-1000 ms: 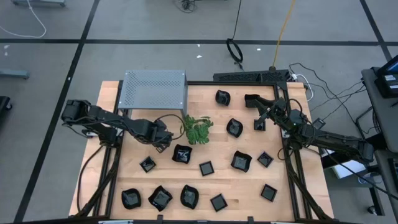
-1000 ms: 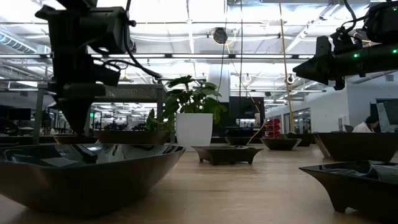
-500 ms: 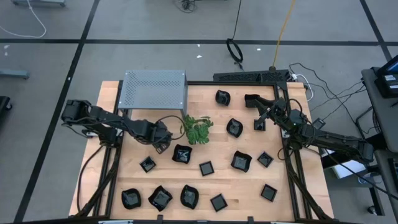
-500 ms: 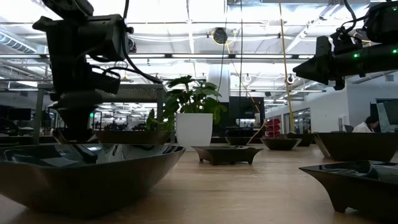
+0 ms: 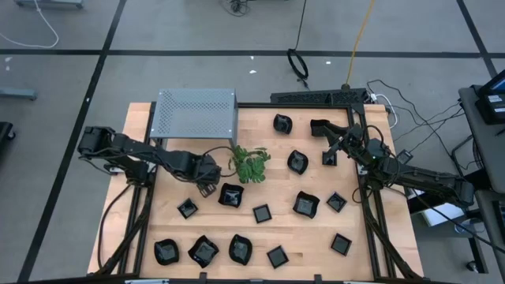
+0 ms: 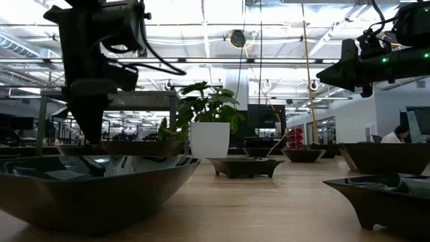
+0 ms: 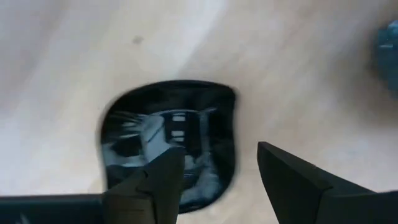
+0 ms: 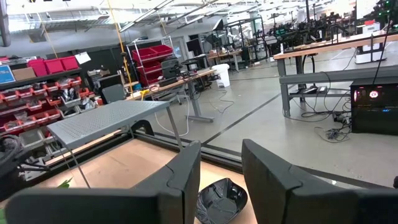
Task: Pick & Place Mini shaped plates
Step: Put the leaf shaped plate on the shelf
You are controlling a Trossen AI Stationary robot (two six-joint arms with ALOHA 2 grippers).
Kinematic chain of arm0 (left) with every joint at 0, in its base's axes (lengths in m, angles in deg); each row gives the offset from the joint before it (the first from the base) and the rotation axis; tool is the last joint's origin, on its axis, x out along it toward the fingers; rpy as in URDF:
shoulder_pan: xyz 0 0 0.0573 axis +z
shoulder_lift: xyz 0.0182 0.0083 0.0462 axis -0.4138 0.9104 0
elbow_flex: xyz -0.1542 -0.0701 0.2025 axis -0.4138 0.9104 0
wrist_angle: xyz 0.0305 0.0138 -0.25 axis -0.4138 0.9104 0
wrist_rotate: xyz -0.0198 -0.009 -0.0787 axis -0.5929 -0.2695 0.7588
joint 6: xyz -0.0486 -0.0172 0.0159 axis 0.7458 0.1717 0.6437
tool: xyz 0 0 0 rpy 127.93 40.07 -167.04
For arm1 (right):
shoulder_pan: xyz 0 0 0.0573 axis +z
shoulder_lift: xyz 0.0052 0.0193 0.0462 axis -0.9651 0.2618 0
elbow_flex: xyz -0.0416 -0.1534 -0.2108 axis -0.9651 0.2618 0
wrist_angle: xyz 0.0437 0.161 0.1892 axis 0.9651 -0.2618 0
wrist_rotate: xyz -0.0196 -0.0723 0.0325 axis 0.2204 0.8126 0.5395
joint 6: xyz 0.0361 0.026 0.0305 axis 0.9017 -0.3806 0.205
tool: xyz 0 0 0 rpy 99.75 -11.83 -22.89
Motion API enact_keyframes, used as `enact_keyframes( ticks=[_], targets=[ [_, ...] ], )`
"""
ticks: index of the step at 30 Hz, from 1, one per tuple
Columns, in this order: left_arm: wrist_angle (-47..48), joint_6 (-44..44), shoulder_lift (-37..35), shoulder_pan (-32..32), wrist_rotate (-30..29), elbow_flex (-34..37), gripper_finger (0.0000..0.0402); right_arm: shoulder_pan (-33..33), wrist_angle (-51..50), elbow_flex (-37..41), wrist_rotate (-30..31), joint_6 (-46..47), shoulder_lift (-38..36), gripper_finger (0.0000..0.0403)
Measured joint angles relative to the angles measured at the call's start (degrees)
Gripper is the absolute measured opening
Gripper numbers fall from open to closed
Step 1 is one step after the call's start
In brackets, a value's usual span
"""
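From above, the left gripper (image 5: 210, 187) is seen beside a black plate (image 5: 230, 195) near the plant sprig (image 5: 249, 164). At the left wrist, its fingers are parted astride the plate's rim (image 7: 168, 149); a tilted rim could slip. The right gripper (image 8: 221, 180) is parked, empty, fingers apart.

– What's my left gripper (image 7: 214, 180) over?

– A mini plate (image 7: 168, 146), black and glossy, mirroring the ceiling lights. Your fingers (image 7: 292, 180) look like matt dark plastic.

– And the table (image 5: 371, 260) under me?

– Pale wood, smooth, with a visible grain. The box (image 5: 196, 113) at the back is grey perforated metal, dull in finish. The other mini shaped plates (image 5: 306, 204) shine the same glossy black.
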Motion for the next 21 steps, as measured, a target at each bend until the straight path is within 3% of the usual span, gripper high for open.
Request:
enact_keyframes(
  ticks=[4,8,21],
  targets=[
    [-0.5,0.3,0.0,-1.9,1.2,-0.1,0.0207,0.0,0.0,0.0,0.0,0.0,0.0,0.0105],
    [-1.4,0.1,0.2,-3.4,-3.0,1.1,0.0207,0.0,0.0,0.0,0.0,0.0,0.0,0.0105],
    [-5.1,0.6,9.6,-3.7,-6.9,1.6,0.0205,0.0,0.1,0.0,0.0,0.0,0.3,0.0105]
  ],
)
